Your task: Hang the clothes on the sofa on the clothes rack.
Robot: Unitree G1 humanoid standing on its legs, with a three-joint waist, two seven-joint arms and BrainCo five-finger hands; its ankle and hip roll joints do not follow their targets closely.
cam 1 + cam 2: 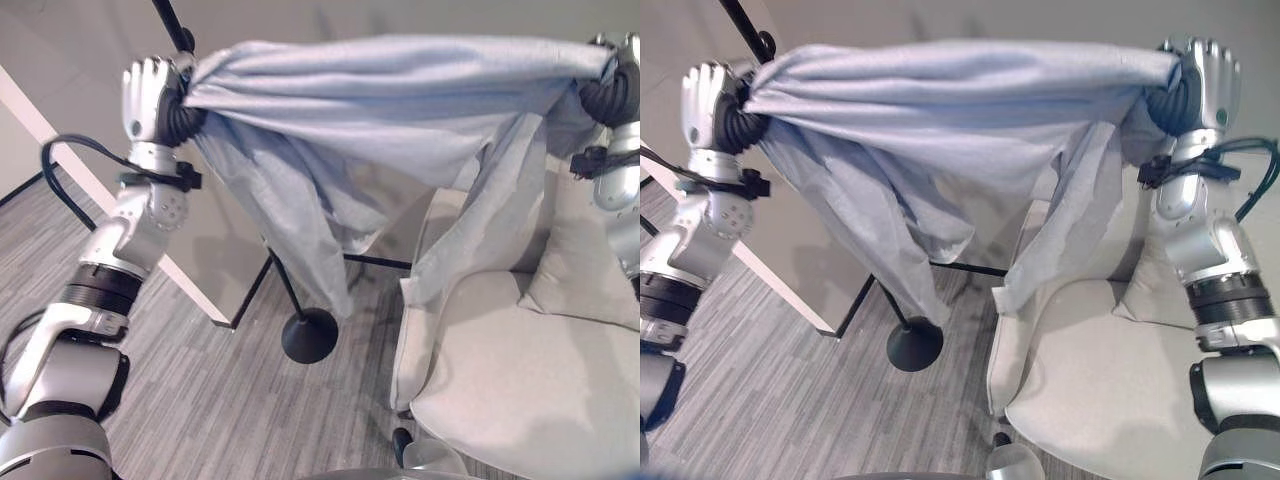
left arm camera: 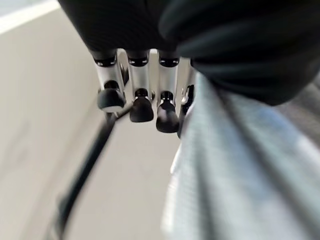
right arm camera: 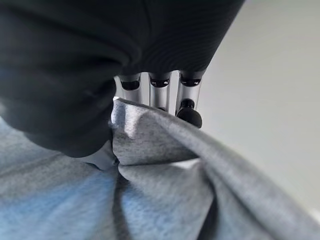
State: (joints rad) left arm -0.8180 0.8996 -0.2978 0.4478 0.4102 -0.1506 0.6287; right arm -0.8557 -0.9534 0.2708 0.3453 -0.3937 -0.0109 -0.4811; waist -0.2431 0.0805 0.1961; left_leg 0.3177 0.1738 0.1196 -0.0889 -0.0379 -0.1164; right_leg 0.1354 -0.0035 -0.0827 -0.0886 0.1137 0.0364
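Note:
A light blue-grey garment (image 1: 380,100) is stretched out high in the air between my two hands, its loose parts hanging down over the sofa's edge. My left hand (image 1: 150,95) is shut on the garment's left end, right beside the black pole of the clothes rack (image 1: 172,25). My right hand (image 1: 1200,80) is shut on the right end of the garment (image 3: 165,150). In the left wrist view my fingers (image 2: 142,107) curl over the cloth (image 2: 240,165) with the rack's black bar (image 2: 87,170) just past them.
The rack's round black base (image 1: 308,335) stands on the grey striped floor next to the pale sofa (image 1: 520,370). A light cushion (image 1: 590,250) leans at the sofa's back. A white wall edge (image 1: 150,240) runs behind my left arm.

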